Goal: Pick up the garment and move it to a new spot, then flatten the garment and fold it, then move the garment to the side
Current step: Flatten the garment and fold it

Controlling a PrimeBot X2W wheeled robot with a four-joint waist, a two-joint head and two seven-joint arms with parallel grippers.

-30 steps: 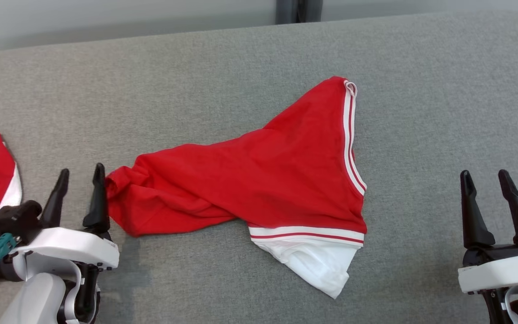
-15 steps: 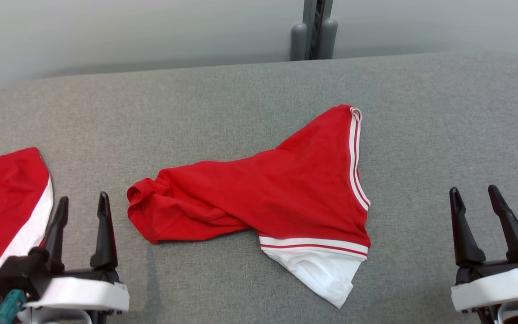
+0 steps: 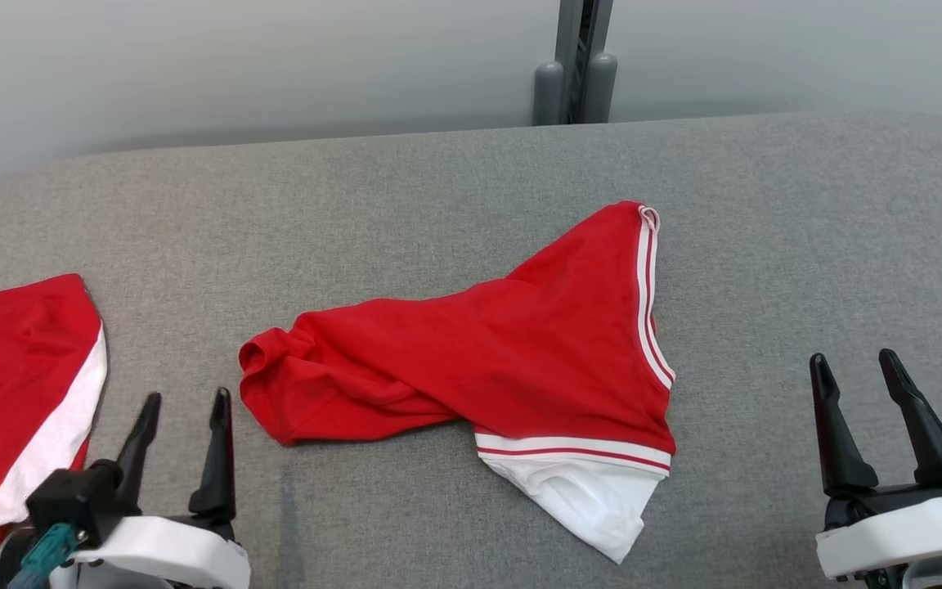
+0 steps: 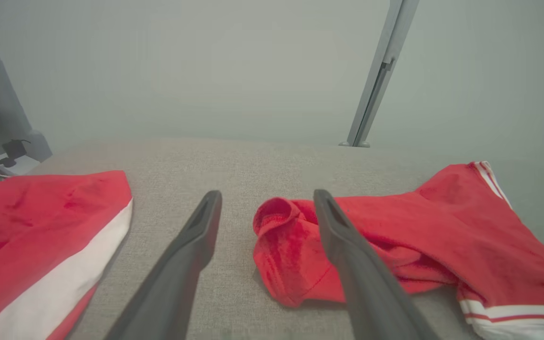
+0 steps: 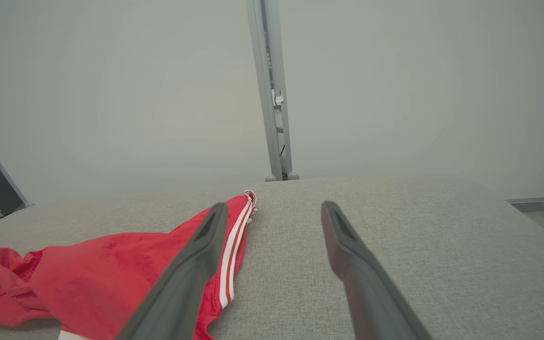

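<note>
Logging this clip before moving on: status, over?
Left claw open, empty, beside garment. Right claw open, empty, well clear. Garment crumpled, not yet flattened. Another red cloth far left, not in the way.

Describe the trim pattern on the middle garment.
White trim with a thin red stripe; head view shows it best.

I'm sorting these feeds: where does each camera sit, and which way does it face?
Head view: on the head, looking forward and down at the red garment on the grey surface; left gripper and right gripper, both open, show.
Left wrist view: on the left wrist, along its fingers toward the garment's bunched end.
Right wrist view: on the right wrist, along its fingers toward the garment's striped edge.
Shared: the garment.
</note>
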